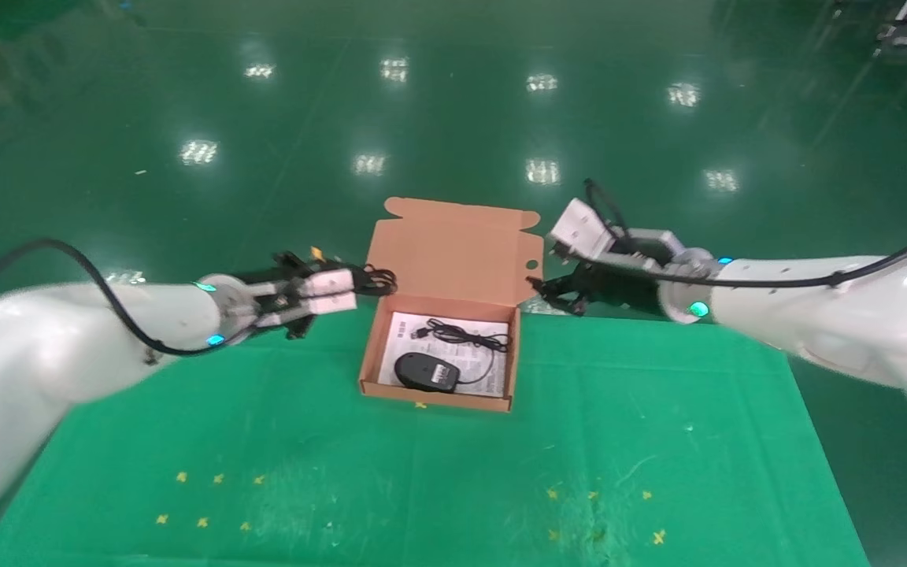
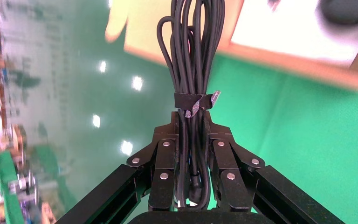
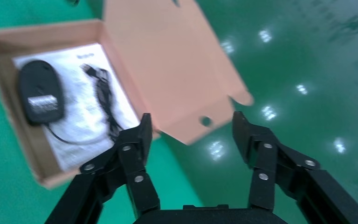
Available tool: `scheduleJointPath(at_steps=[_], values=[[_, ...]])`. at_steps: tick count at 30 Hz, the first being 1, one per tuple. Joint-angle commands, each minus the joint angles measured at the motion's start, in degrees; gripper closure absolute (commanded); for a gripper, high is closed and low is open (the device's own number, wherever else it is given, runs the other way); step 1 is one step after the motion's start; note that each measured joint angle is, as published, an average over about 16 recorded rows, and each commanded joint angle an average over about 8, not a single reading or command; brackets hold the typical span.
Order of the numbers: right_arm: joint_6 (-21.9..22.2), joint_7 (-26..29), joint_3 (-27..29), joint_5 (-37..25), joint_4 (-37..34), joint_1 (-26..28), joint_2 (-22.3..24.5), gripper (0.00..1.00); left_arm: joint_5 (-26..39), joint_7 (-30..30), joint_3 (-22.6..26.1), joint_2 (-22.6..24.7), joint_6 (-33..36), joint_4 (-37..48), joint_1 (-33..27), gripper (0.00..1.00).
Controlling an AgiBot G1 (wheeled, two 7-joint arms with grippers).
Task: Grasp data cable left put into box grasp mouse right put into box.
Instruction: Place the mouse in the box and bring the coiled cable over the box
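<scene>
Now data cable (image 2: 192,70) clamped in left gripper (image 2: 191,140), beside box (image 1: 453,260)

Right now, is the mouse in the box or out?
In. The mouse lies label-up on the leaflet inside the open box, cord beside it.

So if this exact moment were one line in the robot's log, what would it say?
left gripper: shut on data cable, beside box | right gripper: open, empty, by flap | mouse: in box, on leaflet

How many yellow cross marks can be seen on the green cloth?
About 13: six near the left front, six near the right front, one beside the box. More may be hidden.
</scene>
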Motion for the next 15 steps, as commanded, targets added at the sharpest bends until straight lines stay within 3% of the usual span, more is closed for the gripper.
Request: scheduleJointPath(at_steps=[1, 7, 15], values=[[0.25, 0.07, 0.02, -0.32, 1.44, 0.34, 2.26, 0.0, -1.99, 3.24, 0.35, 2.41, -2.2, 3.11, 0.76, 1.0], [0.89, 3.07, -1.27, -1.92, 7.11, -0.02, 7.45, 0.0, -6.99, 10.02, 1.38, 7.13, -8.26, 9.84, 2.62, 1.0], [3.31, 9.1, -3.37, -4.03, 15.32, -1.65, 13.1, 0.0, -14.8, 14.52, 4.6, 7.78, -11.19, 8.12, 3.84, 1.0]])
